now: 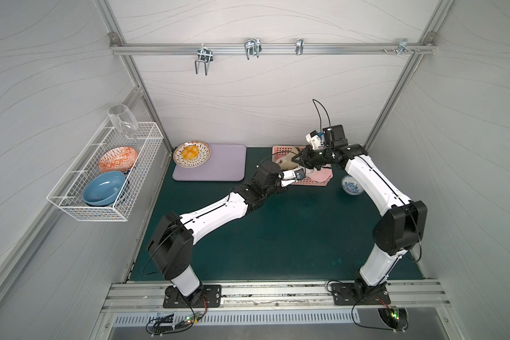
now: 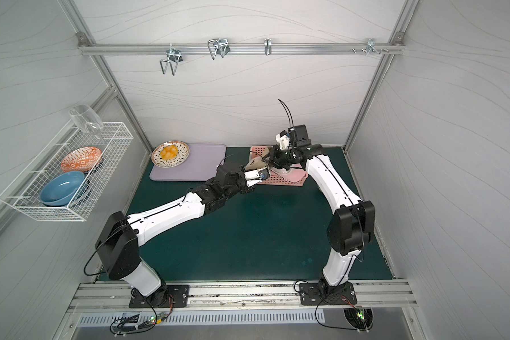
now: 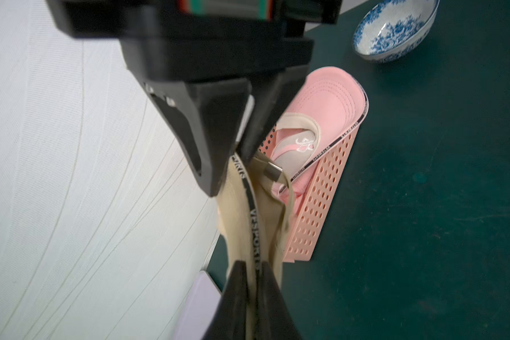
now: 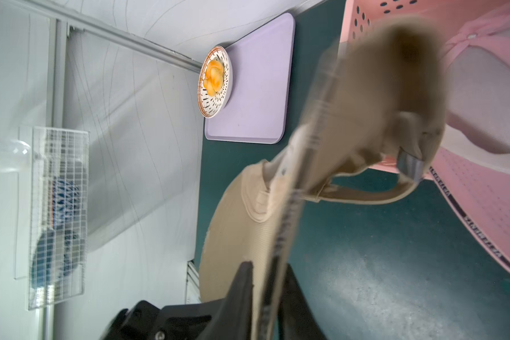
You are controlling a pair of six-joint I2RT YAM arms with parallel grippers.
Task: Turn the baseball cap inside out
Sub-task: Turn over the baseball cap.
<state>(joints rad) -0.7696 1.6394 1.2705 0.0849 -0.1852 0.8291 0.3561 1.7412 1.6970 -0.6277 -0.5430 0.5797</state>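
The beige baseball cap [image 3: 248, 217] hangs stretched between my two grippers above the pink perforated basket [image 3: 318, 212], and shows in both top views [image 1: 286, 162] [image 2: 255, 162]. My left gripper [image 3: 255, 270] is shut on its printed rim band. My right gripper [image 4: 270, 273] flanks the rim further along with its jaws slightly parted, the band still between them. In the left wrist view it [image 3: 236, 159] sits over the cap's buckle strap. The cap's brim [image 4: 236, 229] points toward the wall.
A pink cap [image 3: 327, 100] lies in the basket. A blue-patterned bowl [image 1: 351, 185] stands to the basket's right. To its left is a lilac tray [image 1: 218, 164] carrying a plate of yellow food [image 1: 191, 154]. On the left wall hangs a wire rack [image 1: 100, 176].
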